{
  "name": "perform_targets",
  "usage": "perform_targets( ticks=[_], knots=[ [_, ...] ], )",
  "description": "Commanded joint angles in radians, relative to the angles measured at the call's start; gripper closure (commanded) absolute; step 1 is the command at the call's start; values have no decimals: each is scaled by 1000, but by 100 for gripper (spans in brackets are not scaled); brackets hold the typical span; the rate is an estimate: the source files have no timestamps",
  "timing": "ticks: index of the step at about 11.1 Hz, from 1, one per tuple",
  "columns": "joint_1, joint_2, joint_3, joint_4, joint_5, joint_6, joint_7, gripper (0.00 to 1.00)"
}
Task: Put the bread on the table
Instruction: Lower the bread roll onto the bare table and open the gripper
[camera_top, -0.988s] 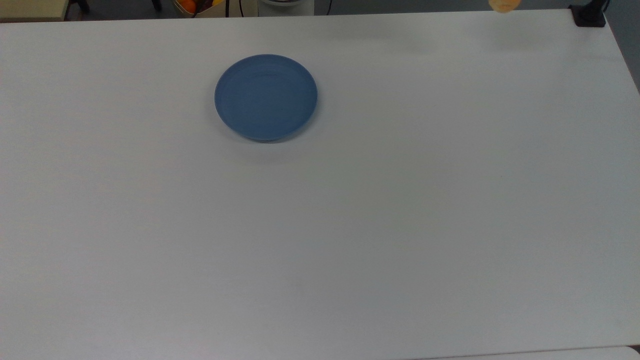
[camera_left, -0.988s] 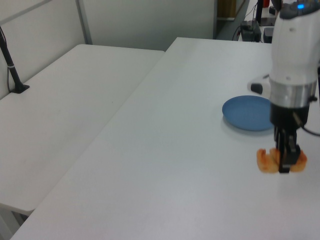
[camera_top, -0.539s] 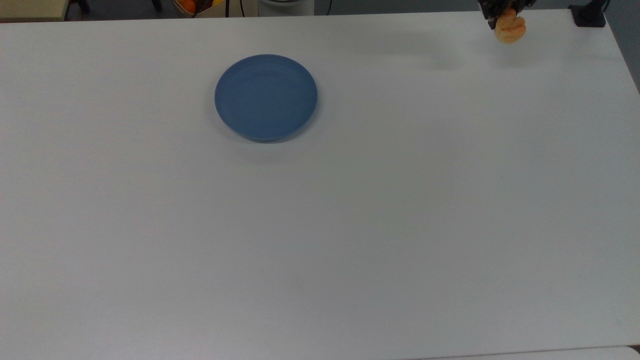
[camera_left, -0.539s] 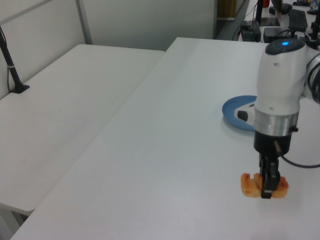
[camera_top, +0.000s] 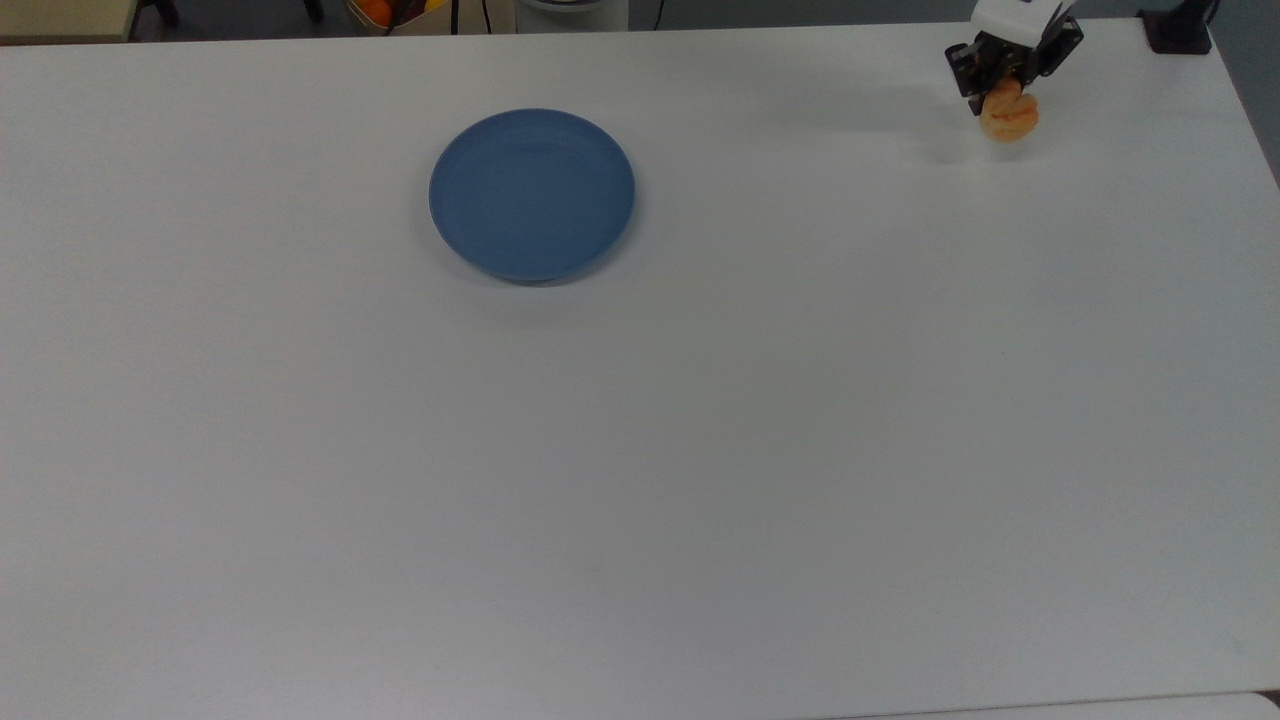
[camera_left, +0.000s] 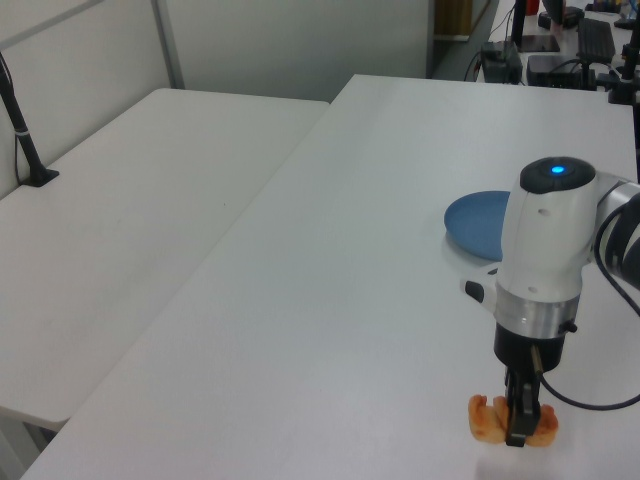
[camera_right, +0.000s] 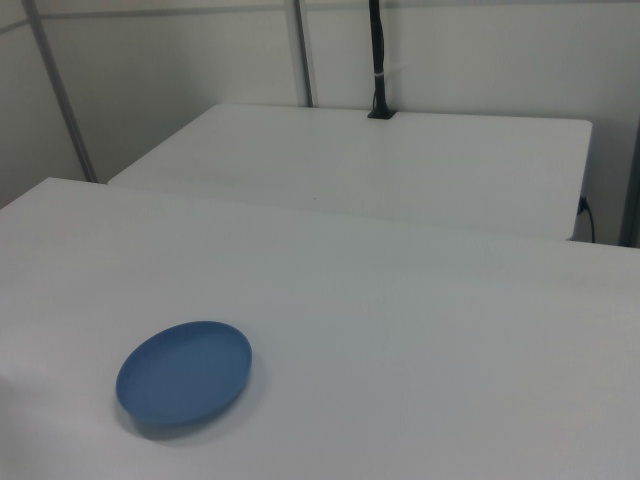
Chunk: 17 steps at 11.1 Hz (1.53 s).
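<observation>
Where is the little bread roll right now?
The bread roll is in the gripper, near the table's far right corner in the top view, well right of the blue plate.

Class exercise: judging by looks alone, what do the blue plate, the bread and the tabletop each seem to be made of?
Blue plate: probably plastic or glazed ceramic, uniform blue with a soft sheen.
Bread: golden-orange, lumpy and glossy like a glazed crust; real or imitation cannot be told.
Table: smooth matte white, likely laminate board.

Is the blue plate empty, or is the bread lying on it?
Empty. The blue plate has a bare surface in all three views, and the bread is held in the gripper far toward the top view's right.
</observation>
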Motion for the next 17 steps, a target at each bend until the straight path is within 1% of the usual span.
perform_targets(
  ticks=[1,3,5,7,8,9,10,13,14,16,17],
  knots=[
    [33,40,-11,-5,-55,42,80,62],
    [41,75,-13,-6,-101,45,131,62],
    [41,89,-27,-6,-131,47,157,59],
    [41,104,-30,-5,-138,45,157,43],
    [41,104,-30,-5,-138,45,159,32],
    [40,103,-30,-3,-138,44,159,14],
    [38,101,-30,-3,-138,41,157,0],
    [21,72,-30,3,-138,26,157,0],
    [3,62,-30,3,-138,19,157,0],
    [-29,16,-36,27,-135,-46,153,0],
    [-54,-24,-37,32,-126,-89,150,0]
  ],
)
